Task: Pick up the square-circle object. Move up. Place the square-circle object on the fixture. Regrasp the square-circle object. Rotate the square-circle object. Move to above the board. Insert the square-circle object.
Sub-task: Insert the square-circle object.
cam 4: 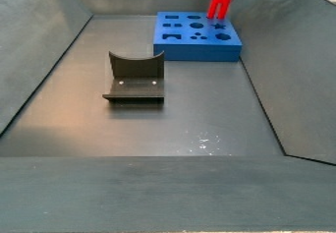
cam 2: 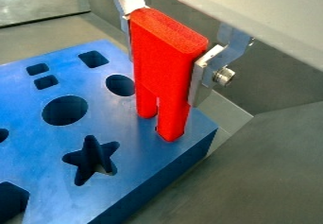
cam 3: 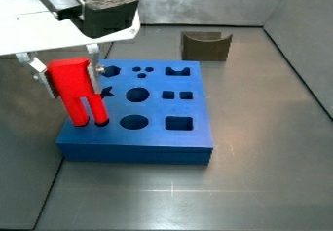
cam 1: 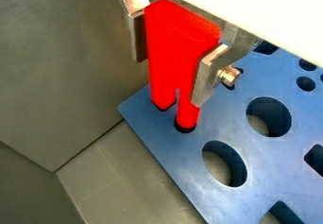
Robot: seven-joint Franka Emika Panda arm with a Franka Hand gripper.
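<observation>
Wrist views show you the gripper (cam 1: 177,41) clamped on the square-circle object's (cam 1: 169,53) head, prongs pointing down so they can enter the board (cam 1: 240,162); one prong tip already sits in a hole at the board's corner (cam 2: 171,129). Side views confirm it stands upright over the board's edge (cam 3: 81,94), well apart from the fixture (cam 4: 134,78), which stands bare.

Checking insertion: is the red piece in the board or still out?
Partly in: the square-circle object, upright in the gripper, has prong tips entering the board corner holes.
</observation>
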